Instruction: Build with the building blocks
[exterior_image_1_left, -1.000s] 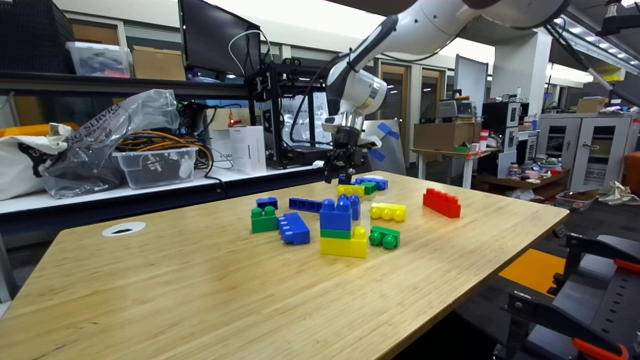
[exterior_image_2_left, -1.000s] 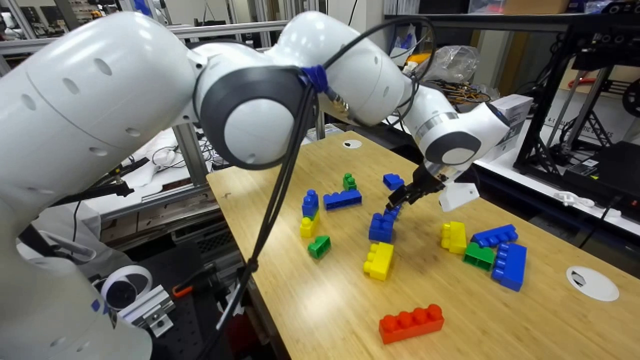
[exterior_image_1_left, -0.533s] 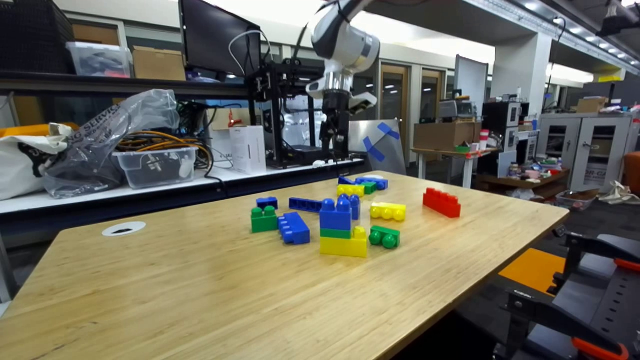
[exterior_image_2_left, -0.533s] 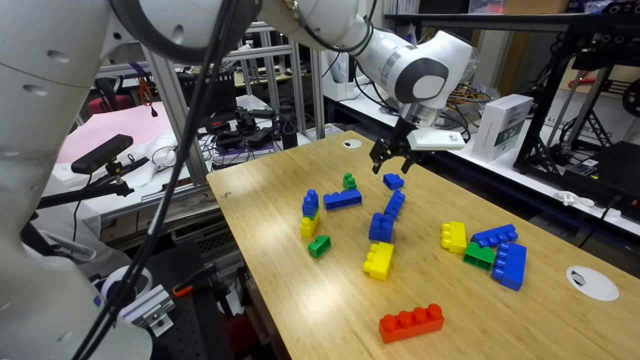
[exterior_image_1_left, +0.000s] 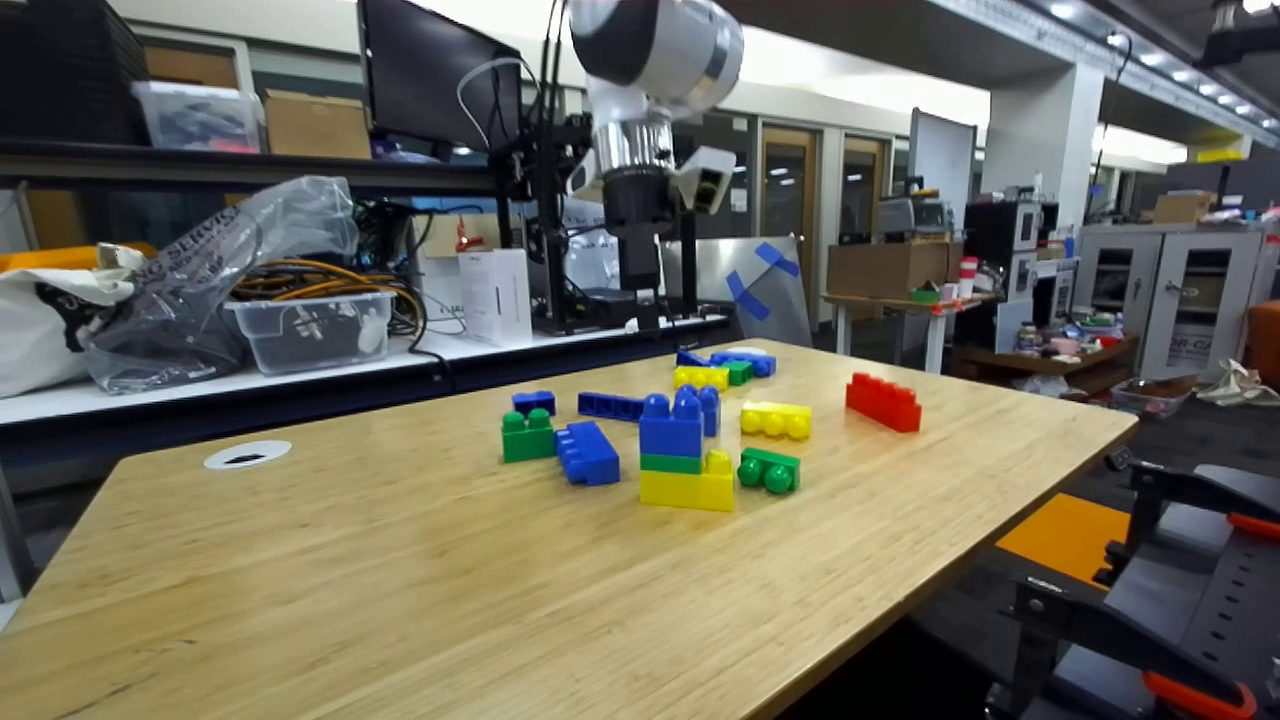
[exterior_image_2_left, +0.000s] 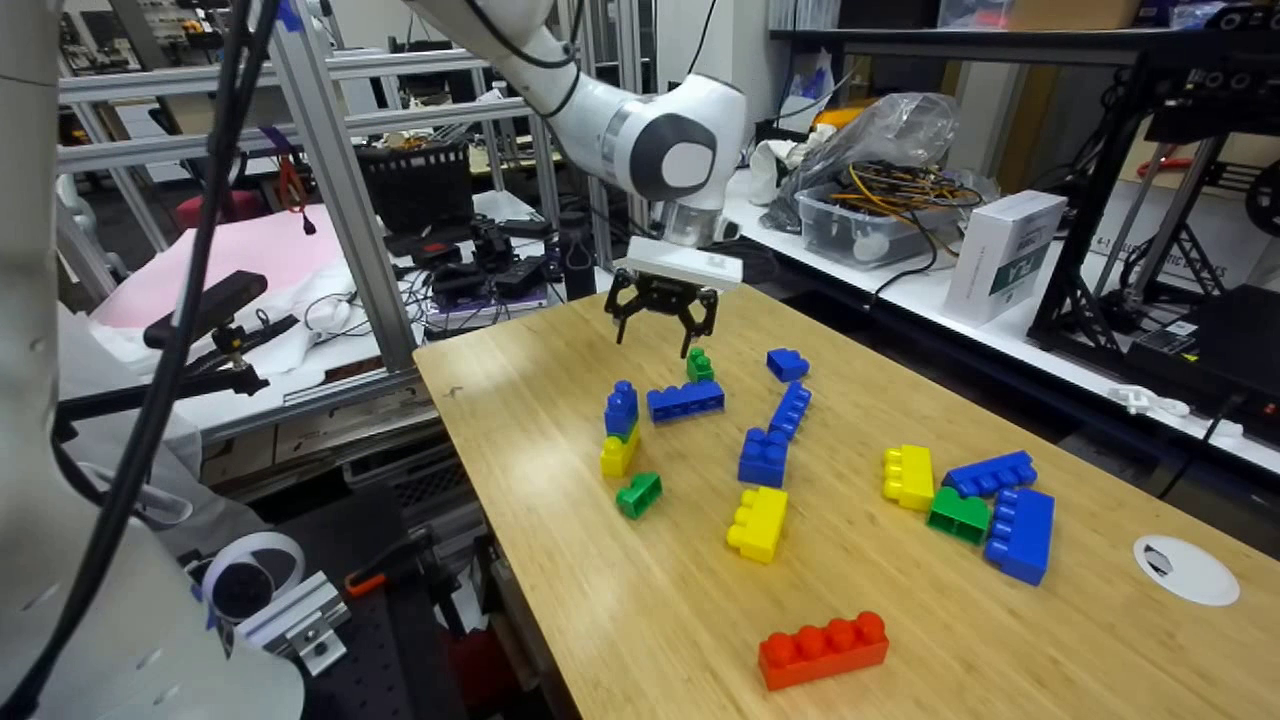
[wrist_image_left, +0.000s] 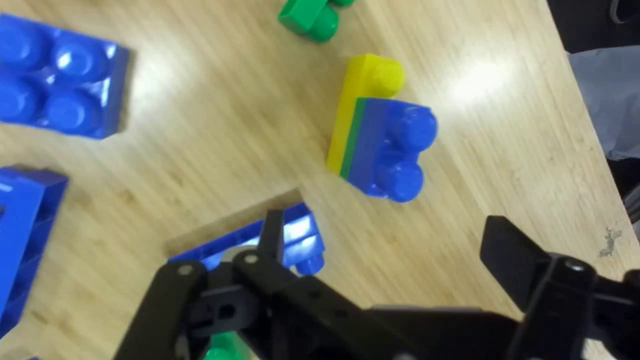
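- Black two-fingered pincer (exterior_image_2_left: 652, 347): jaws spread wide, holding nothing, above pale wooden table (exterior_image_2_left: 530, 375).
- In wrist view, partly hidden by the pincer: long blue studded plastic brick (wrist_image_left: 302, 232), on its side.
- Nearby: upright stack of studded plastic bricks (wrist_image_left: 372, 135), blue over green over yellow.
- Well apart: red four-stud plastic brick (exterior_image_2_left: 823, 654), studs up.

Ceiling lights (exterior_image_1_left: 1062, 12) shine over a white pillar (exterior_image_1_left: 1035, 145), wood-framed doors (exterior_image_1_left: 790, 200) and a grey cabinet (exterior_image_1_left: 1158, 330) beyond the wooden table (exterior_image_1_left: 450, 580).

Scattered building blocks (exterior_image_2_left: 757, 524), upright stack (exterior_image_1_left: 671, 464) (blue topmost), red brick (exterior_image_2_left: 823, 653) apart
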